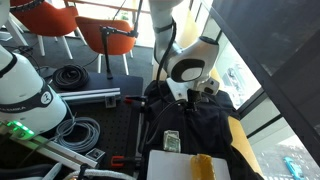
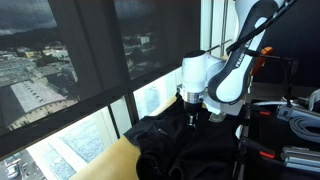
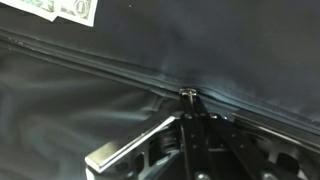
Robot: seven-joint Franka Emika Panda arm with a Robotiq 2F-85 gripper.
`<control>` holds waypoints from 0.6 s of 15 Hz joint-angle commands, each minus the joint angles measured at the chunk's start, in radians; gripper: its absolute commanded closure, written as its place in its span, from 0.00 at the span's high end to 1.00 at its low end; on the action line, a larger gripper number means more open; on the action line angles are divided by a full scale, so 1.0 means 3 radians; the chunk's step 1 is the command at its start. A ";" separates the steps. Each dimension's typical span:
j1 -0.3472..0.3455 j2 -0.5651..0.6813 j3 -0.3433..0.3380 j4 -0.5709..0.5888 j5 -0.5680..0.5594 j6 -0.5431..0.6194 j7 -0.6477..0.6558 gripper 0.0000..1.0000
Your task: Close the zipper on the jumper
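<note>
On the jumper [image 3: 90, 125] front, wrist view: the zipper [image 3: 100, 62] runs as a raised dark seam from upper left down to the right. Its small metal pull [image 3: 187, 95] sits right at the tips of the gripper [image 3: 190, 112]. Jaws are drawn narrow, almost together, and look pinched on the pull, though the contact point is dim. Teeth can't be resolved, black on black. The seam continues past the gripper and is cut off at the right edge. A banknote [image 3: 62, 8] lies on the fabric top left, cropped by the frame.

In both exterior views the jumper is a crumpled black heap by the window, and the zipper is not distinguishable there. In an exterior view the gripper [image 2: 193, 115] points down onto the garment, its fingertips lost against the black.

In an exterior view the heap rests on the tabletop [image 1: 128, 128]. A white sheet [image 1: 172, 165] sits at the near edge, partly cut off. Something yellow shows beside the jumper, its outline unclear. Coiled black cables [image 1: 70, 75] lie well apart on the tabletop.
</note>
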 commanded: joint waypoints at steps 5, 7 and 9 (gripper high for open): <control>0.0440 -0.0093 -0.0058 -0.0011 -0.0338 -0.0111 0.0265 0.01; 0.0511 -0.0077 -0.0068 0.0018 -0.0409 -0.0125 0.0282 0.01; 0.0521 -0.0063 -0.0044 0.0088 -0.0453 -0.0191 0.0271 0.01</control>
